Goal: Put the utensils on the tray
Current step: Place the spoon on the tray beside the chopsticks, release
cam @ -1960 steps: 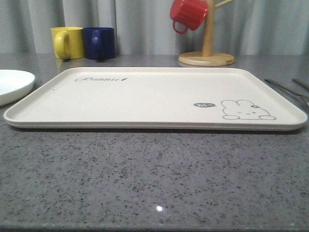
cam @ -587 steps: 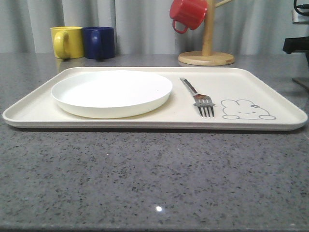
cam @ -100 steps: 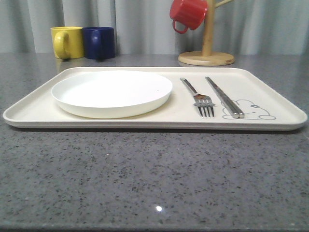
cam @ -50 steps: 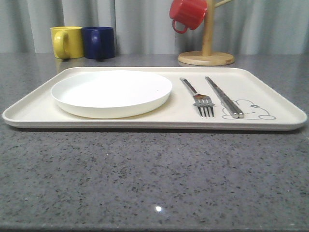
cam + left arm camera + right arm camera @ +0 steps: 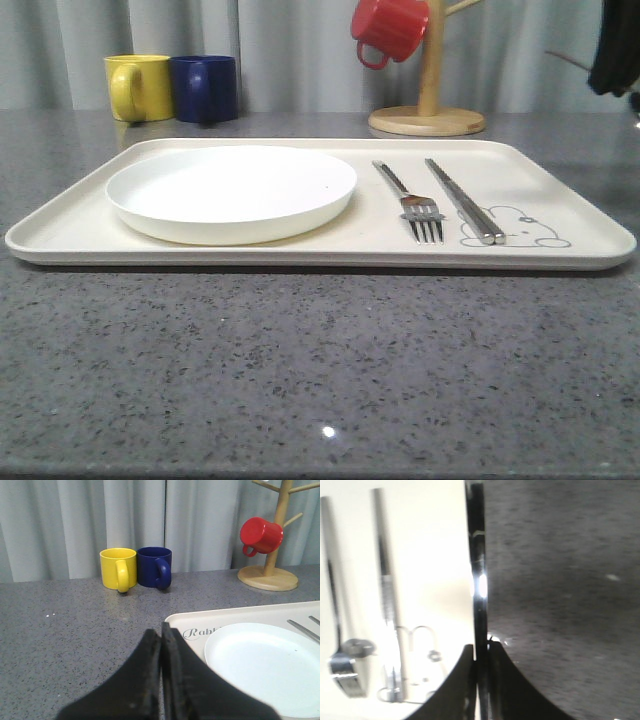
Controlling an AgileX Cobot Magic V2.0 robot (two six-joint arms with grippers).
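The cream tray (image 5: 200, 252) lies mid-table with a fork (image 5: 410, 195) and a pair of chopsticks (image 5: 462, 200) side by side on its right half, beside the rabbit drawing. My right gripper (image 5: 615, 50) hangs above the table just right of the tray. It is shut on a slim shiny handle (image 5: 478, 555), the spoon; its bowl is hidden. The wrist view puts this gripper (image 5: 480, 647) over the tray's (image 5: 435, 555) right rim, chopsticks (image 5: 382, 580) and fork (image 5: 335, 605) beyond. My left gripper (image 5: 161, 630) is shut and empty, held high out of the front view.
A round white plate (image 5: 232, 190) fills the tray's left half. At the back stand a yellow mug (image 5: 140, 88) and a blue mug (image 5: 205, 88). A red mug (image 5: 392, 28) hangs on a wooden mug tree (image 5: 428, 120) behind the tray.
Over the earlier frames the plate, the fork and then the chopsticks came onto the tray. Since half a second ago my right gripper has come into the front view at the upper right.
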